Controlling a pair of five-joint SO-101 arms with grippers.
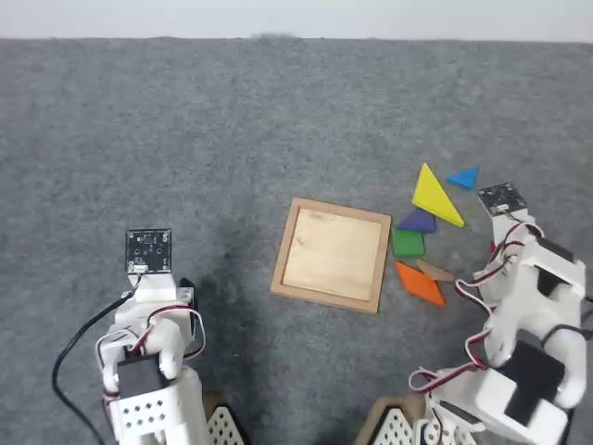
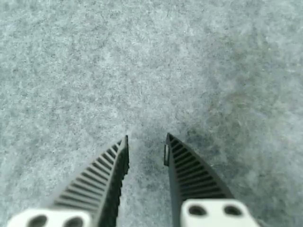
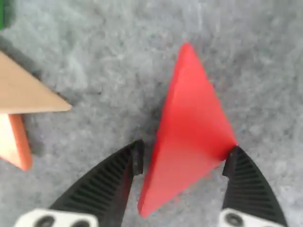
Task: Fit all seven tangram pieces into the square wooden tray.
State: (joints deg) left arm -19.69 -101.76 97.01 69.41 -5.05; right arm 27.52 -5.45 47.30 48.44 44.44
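Observation:
The square wooden tray (image 1: 334, 255) lies with nothing in it at mid-table. To its right are a yellow triangle (image 1: 435, 195), a small blue triangle (image 1: 463, 176), a purple triangle (image 1: 417, 221), a green square (image 1: 408, 243), an orange parallelogram (image 1: 420, 283) and a tan wooden piece (image 1: 435, 271). My right gripper (image 3: 185, 156) is open, its fingers straddling a red triangle (image 3: 189, 127) on the carpet; one fingertip (image 3: 232, 158) touches its corner. The tan piece (image 3: 23, 94) and orange piece (image 3: 16, 142) lie beside it. My left gripper (image 2: 147, 142) is open over bare carpet, far left of the tray.
Grey carpet covers the whole table. The right arm (image 1: 523, 278) stands over the spot just right of the pieces, and the left arm (image 1: 148, 343) is near the front left.

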